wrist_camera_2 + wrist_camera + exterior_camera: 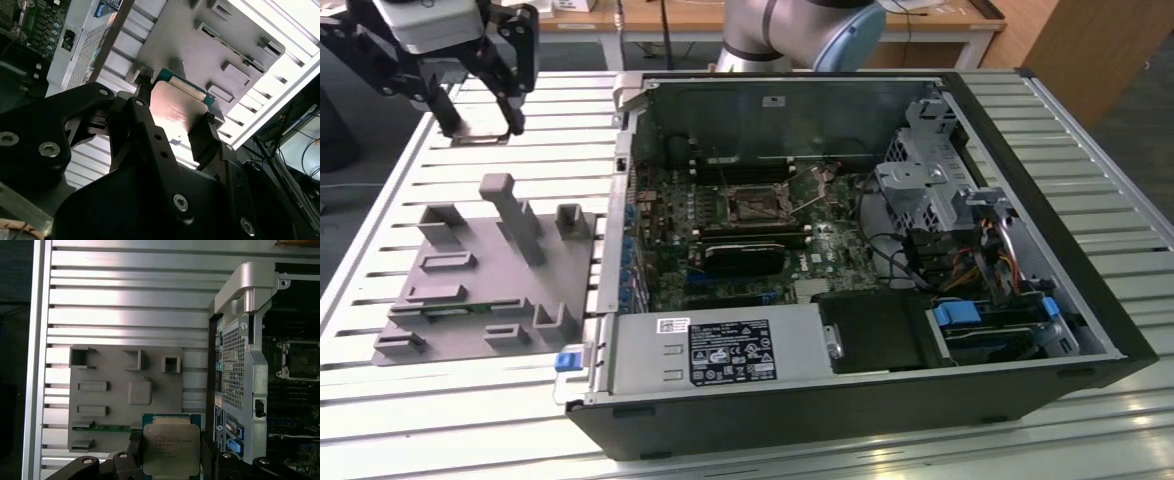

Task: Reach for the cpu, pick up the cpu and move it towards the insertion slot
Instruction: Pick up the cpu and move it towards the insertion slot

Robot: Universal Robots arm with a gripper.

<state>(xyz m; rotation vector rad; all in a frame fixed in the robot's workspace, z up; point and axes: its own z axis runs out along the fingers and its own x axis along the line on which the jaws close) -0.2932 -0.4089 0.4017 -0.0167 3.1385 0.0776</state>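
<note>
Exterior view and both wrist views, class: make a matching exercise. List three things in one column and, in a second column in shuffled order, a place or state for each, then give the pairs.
Things
1. cpu
2. insertion slot
3. grey tray

Places or states
A. lying flat on the slatted table
B. clamped in the gripper, lifted off the tray
C. inside the open computer case

Pairs: 1-B, 2-C, 3-A

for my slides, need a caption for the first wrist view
Gripper shut on the cpu, held clear of the grey tray; the insertion slot sits in the open computer case beside it.
</note>
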